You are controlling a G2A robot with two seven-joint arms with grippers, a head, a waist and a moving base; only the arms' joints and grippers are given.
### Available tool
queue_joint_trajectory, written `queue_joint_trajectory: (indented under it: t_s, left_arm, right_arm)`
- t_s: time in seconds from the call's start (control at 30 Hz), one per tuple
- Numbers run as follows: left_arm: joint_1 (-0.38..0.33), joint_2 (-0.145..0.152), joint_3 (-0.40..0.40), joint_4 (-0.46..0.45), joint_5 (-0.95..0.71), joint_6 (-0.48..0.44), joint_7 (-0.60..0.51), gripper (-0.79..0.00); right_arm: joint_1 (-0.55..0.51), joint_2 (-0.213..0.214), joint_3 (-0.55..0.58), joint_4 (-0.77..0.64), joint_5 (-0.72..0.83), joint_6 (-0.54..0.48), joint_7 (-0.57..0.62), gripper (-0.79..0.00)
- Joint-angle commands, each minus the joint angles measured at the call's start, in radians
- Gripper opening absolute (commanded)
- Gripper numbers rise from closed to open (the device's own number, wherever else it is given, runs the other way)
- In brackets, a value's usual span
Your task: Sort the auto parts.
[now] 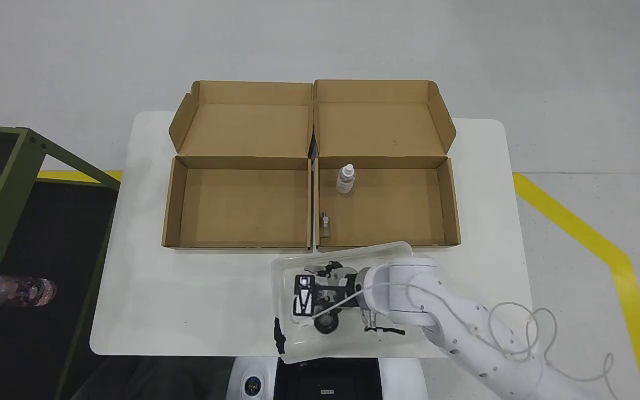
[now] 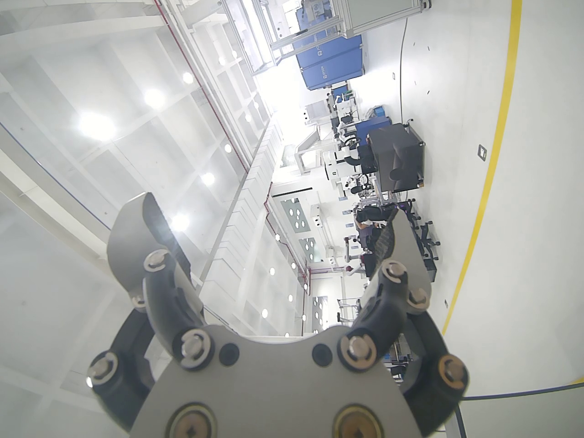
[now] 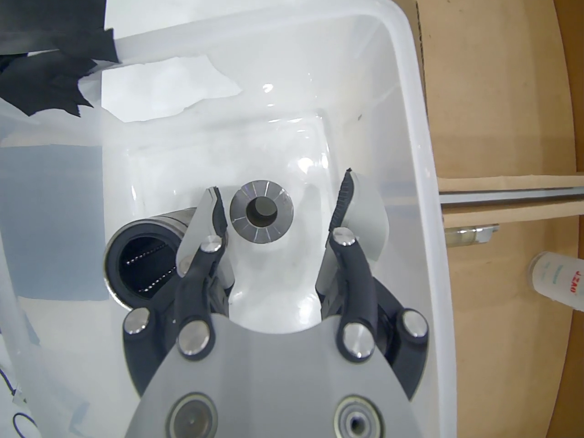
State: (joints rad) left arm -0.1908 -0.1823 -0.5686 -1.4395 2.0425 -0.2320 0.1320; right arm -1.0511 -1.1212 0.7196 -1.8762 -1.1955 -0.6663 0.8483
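At the right wrist we see the right hand [image 3: 281, 186] a bit over half open, low in the clear bin [image 3: 410, 70], straddling a slotted metal sleeve [image 3: 261, 217], a bearing [image 3: 137, 262] beside it. From the top we get two cardboard boxes [image 1: 240, 205] beyond. Left hand [image 2: 271, 214] gapes wide, pointing ceilingward.

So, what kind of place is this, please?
Probably a factory hall or robot workshop: a yellow floor line, blue machine cabinets and a high ceiling with round lamps.
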Motion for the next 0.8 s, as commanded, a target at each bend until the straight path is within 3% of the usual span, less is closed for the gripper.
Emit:
queue_joint_trajectory:
  t_s: [0.0,0.37,0.43,0.5,0.77]
  left_arm:
    - [0.000,0.000,0.000,0.000,0.000,0.000,0.000,0.000]
    - [0.000,0.000,0.000,0.000,0.000,0.000,0.000,0.000]
    - [0.000,0.000,0.000,0.000,0.000,0.000,0.000,0.000]
    - [0.000,0.000,0.000,0.000,0.000,0.000,0.000,0.000]
    - [0.000,0.000,0.000,0.000,0.000,0.000,0.000,0.000]
  right_arm:
    - [0.012,-0.004,-0.008,0.007,0.009,0.005,0.012,-0.308]
    - [0.057,-0.022,-0.049,0.046,0.046,0.009,0.078,-0.299]
    - [0.061,-0.025,-0.055,0.053,0.049,0.010,0.081,-0.323]
    - [0.066,-0.028,-0.060,0.060,0.051,0.010,0.083,-0.397]
    - [0.079,-0.035,-0.074,0.091,0.062,0.008,0.085,-0.511]
